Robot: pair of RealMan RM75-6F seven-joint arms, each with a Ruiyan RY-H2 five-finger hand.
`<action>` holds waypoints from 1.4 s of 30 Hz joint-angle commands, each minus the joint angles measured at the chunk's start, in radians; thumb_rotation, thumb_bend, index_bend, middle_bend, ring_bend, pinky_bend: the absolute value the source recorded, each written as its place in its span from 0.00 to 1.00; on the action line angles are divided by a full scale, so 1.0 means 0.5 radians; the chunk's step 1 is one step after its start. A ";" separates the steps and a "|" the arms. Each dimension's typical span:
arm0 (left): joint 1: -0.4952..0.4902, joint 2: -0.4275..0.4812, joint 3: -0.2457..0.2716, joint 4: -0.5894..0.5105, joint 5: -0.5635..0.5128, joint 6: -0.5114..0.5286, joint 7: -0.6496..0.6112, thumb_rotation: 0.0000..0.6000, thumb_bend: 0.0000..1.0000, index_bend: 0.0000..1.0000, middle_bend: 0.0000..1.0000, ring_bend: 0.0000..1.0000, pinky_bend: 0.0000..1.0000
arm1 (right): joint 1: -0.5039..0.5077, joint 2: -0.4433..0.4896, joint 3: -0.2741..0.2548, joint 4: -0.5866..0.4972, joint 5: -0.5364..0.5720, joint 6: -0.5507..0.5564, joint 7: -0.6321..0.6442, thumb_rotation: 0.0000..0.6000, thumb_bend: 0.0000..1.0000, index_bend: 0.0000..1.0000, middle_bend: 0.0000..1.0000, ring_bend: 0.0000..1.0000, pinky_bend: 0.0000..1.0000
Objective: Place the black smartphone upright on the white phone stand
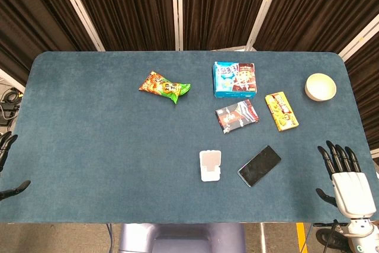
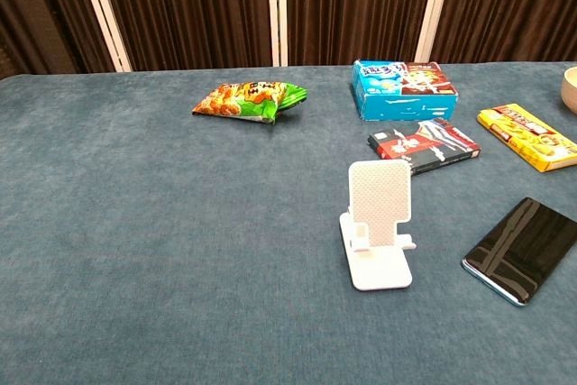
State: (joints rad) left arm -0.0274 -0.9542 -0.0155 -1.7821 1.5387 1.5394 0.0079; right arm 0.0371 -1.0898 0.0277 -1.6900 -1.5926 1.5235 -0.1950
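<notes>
Backdrop: dark pleated curtains with pale vertical posts hang behind a table (image 1: 89,164) covered in blue-grey cloth.
Left hand: left hand (image 1: 7,167) shows only as dark fingertips at the table's left edge in the head view; it holds nothing that I can see, but how far it is spread I cannot tell.
Chips: an orange and green chips bag (image 1: 164,86) lies toward the far edge, left of centre.
Stand: the white stand (image 1: 210,165) sits near the front edge, about midway along it, with its backrest raised and its small lip facing the robot; nothing is on it.
Phone: the black phone (image 1: 259,165) lies flat, screen up, just beside the stand on its right, apart from it and angled toward the far right corner.
Snacks: a blue box (image 1: 234,79), a dark red packet (image 1: 237,115) and a yellow packet (image 1: 281,111) lie beyond the phone.
Bowl: a pale bowl (image 1: 320,86) stands near the far right corner.
Right hand: right hand (image 1: 346,176) hovers at the right edge, fingers straight and spread wide, empty, well apart from the phone.
Stage: judged as not yet begun, with the reach still to come.
Risk: a flat, thin phone on cloth gives fingers little to get under, so it may slide away or slip when tilted upright.
Risk two: the light stand could be knocked or tipped if the phone meets its backrest instead of settling on the lip.
</notes>
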 commanded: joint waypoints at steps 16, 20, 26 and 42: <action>-0.010 -0.011 -0.006 -0.005 -0.012 -0.016 0.028 1.00 0.00 0.00 0.00 0.00 0.00 | 0.187 -0.017 -0.055 0.082 -0.040 -0.355 0.173 1.00 0.00 0.00 0.00 0.00 0.00; -0.017 -0.006 -0.017 -0.006 -0.042 -0.031 0.014 1.00 0.00 0.00 0.00 0.00 0.00 | 0.387 -0.021 -0.097 0.199 -0.212 -0.604 0.279 1.00 0.00 0.00 0.00 0.00 0.00; -0.037 -0.015 -0.034 0.003 -0.109 -0.081 0.030 1.00 0.00 0.00 0.00 0.00 0.00 | 0.686 -0.096 -0.133 0.490 -0.452 -0.859 0.507 1.00 0.00 0.00 0.03 0.00 0.01; -0.104 -0.069 -0.087 0.047 -0.299 -0.217 0.135 1.00 0.00 0.00 0.00 0.00 0.00 | 1.122 -0.409 -0.238 1.100 -0.758 -1.107 0.524 1.00 0.01 0.05 0.15 0.08 0.09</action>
State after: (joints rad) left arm -0.0785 -0.9878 -0.0582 -1.7595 1.3908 1.4320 0.0738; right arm 0.5802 -1.2772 -0.0787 -1.1591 -1.9552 0.9822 0.0731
